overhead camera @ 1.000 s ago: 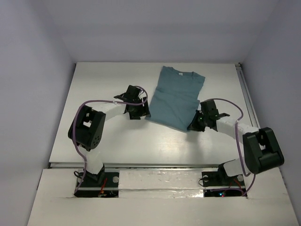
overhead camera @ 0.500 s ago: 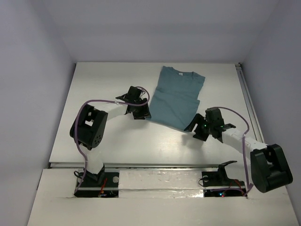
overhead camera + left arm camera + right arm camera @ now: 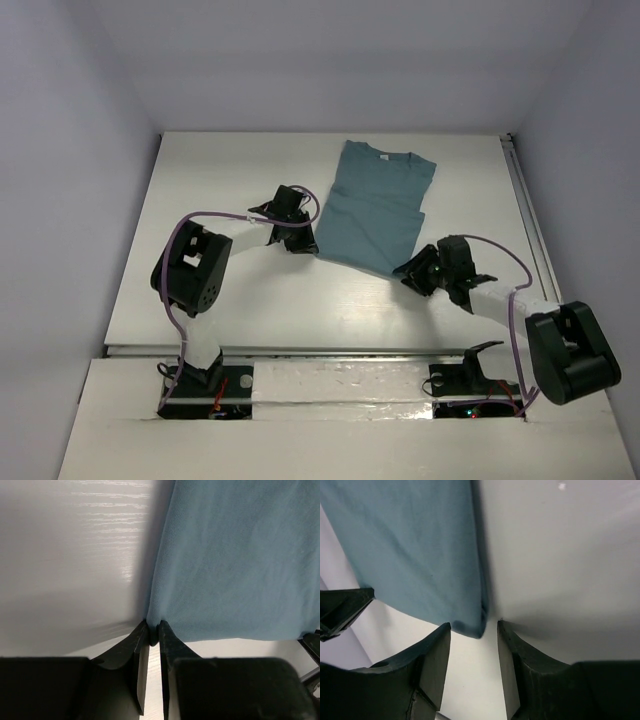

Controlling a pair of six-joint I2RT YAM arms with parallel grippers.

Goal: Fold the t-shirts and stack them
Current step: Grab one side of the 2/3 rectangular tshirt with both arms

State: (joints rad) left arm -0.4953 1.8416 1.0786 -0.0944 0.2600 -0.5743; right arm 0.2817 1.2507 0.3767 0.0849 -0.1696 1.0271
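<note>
A folded teal-blue t-shirt (image 3: 372,205) lies flat at the back middle of the white table (image 3: 220,180), collar toward the far side. My left gripper (image 3: 303,243) is at its near left corner. In the left wrist view the left gripper (image 3: 154,632) is shut, pinching the corner of the t-shirt (image 3: 235,560). My right gripper (image 3: 412,270) sits at the near right corner. Seen from the right wrist, the right gripper (image 3: 474,630) is open, and the corner of the t-shirt (image 3: 420,545) reaches just between its fingertips without being pinched.
A metal rail (image 3: 525,205) runs along the table's right edge, and another rail (image 3: 300,350) crosses the near edge in front of the arm bases. Pale walls close in the left, back and right sides.
The left jaws closed onto the shirt's near left corner. The right gripper opened and now sits low at the near right corner with its jaws partly narrowed.
</note>
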